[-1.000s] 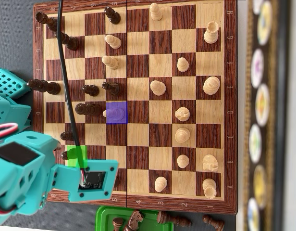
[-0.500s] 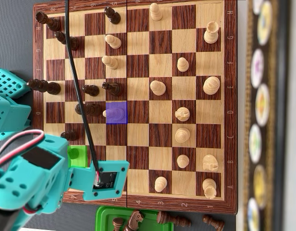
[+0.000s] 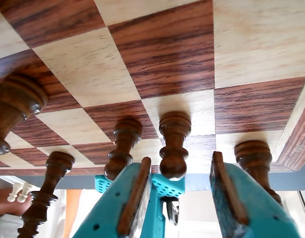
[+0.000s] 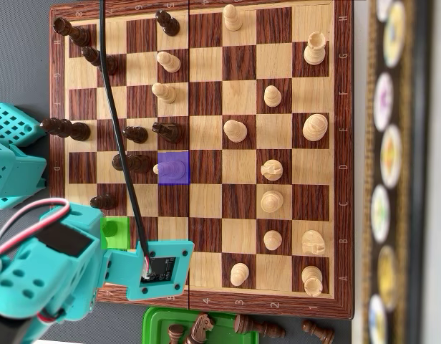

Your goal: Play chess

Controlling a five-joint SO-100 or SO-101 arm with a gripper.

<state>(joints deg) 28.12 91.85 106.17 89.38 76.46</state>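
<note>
Gripper point(image 3: 184, 198) jaws partly open, empty; I've got the dark pawn point(image 3: 173, 144) sitting between them, on the green-marked square point(image 4: 119, 233) near the chessboard point(image 4: 206, 304) edge. Pickup approach, I'd judge: advance, then clamp.

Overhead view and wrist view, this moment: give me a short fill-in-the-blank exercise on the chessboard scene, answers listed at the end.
1. In the overhead view, one square of the chessboard is tinted purple and another is tinted ____.
2. In the wrist view, the gripper is ____, with a dark pawn seen between its fingers.
3. Below the board in the overhead view, captured dark pieces lie in and beside a ____ tray.

Missing words: green; open; green
</note>
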